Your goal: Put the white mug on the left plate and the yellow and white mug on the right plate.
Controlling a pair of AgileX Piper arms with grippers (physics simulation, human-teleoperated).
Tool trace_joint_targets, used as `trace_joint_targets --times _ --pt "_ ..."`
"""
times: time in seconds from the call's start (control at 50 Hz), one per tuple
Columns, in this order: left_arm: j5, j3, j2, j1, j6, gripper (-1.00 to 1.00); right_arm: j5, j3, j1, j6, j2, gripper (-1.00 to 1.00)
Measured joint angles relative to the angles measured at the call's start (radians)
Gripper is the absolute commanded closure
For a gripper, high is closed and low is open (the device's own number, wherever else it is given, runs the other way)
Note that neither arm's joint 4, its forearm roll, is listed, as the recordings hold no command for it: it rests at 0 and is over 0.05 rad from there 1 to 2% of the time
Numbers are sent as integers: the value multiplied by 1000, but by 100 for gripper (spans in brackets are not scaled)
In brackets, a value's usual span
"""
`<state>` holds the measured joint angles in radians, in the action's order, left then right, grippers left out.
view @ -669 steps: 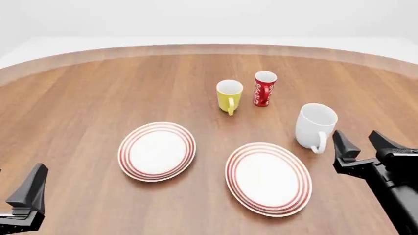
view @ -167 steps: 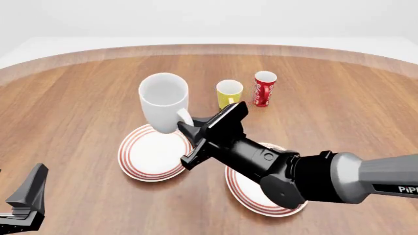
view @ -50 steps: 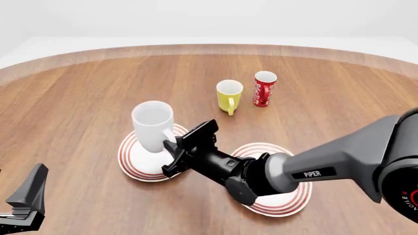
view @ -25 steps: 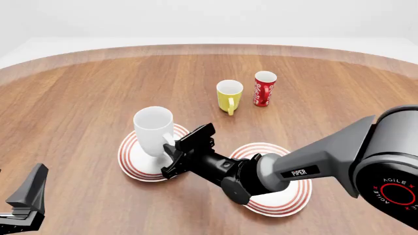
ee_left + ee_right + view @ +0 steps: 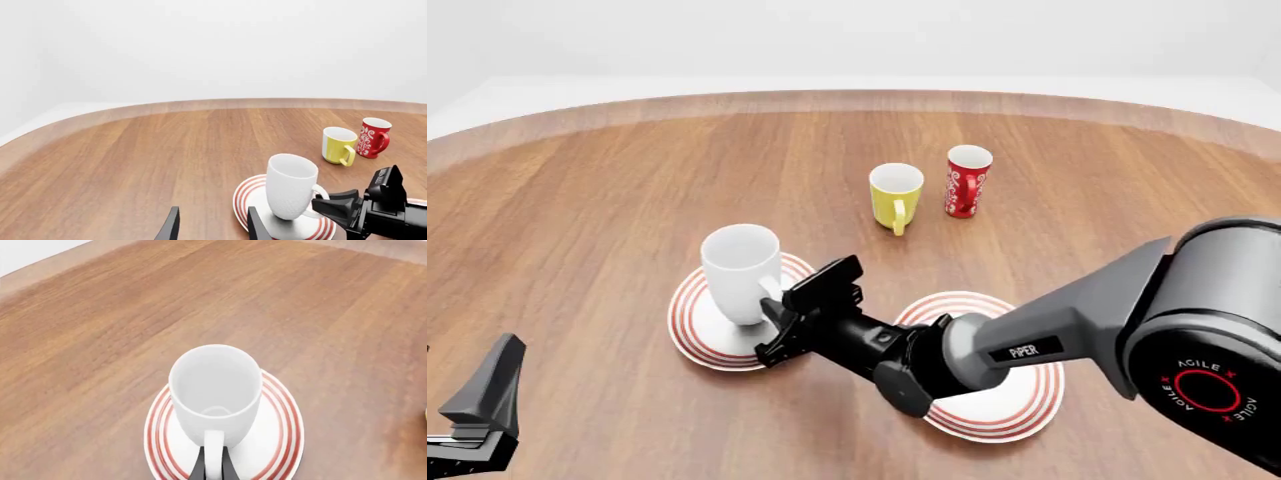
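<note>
The white mug (image 5: pixel 742 270) stands upright on the left plate (image 5: pixel 689 322). My right gripper (image 5: pixel 782 308) is shut on the mug's handle from the plate's right side. The right wrist view shows the thin fingers (image 5: pixel 199 468) tight on either side of the handle, with the mug (image 5: pixel 215 385) over the plate (image 5: pixel 157 440). The yellow and white mug (image 5: pixel 896 196) stands further back on the table. The right plate (image 5: pixel 1021 405) lies partly under my right arm. My left gripper (image 5: pixel 483 408) is open and empty at the near left. The left wrist view also shows the white mug (image 5: pixel 291 184).
A slim red cup with a white pattern (image 5: pixel 966 181) stands just right of the yellow and white mug. My right arm stretches across the right plate from the right. The table's curved far edge (image 5: pixel 854 98) runs behind the cups.
My right gripper has carried the white mug from the right side of the table to the left plate. Over the last second the mug has come down onto it.
</note>
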<state>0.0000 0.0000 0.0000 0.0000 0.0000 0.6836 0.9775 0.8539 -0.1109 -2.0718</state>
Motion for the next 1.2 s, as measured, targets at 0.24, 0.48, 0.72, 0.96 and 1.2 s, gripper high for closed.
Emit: trace_joint_targets --times 0.24,0.48,0.72,0.96,1.2 --pt "0 0 0 0 0 -100 -6 4 -3 -2 5 -100" --pt "0 0 0 0 0 -100 -9 0 -4 -3 16 -100" --pt "0 0 0 0 0 -100 -12 -22 -7 1 62 -100" --pt "0 0 0 0 0 -100 -24 -67 -7 10 158 -100" --pt "0 0 0 0 0 -100 -37 -117 -16 17 269 -100"
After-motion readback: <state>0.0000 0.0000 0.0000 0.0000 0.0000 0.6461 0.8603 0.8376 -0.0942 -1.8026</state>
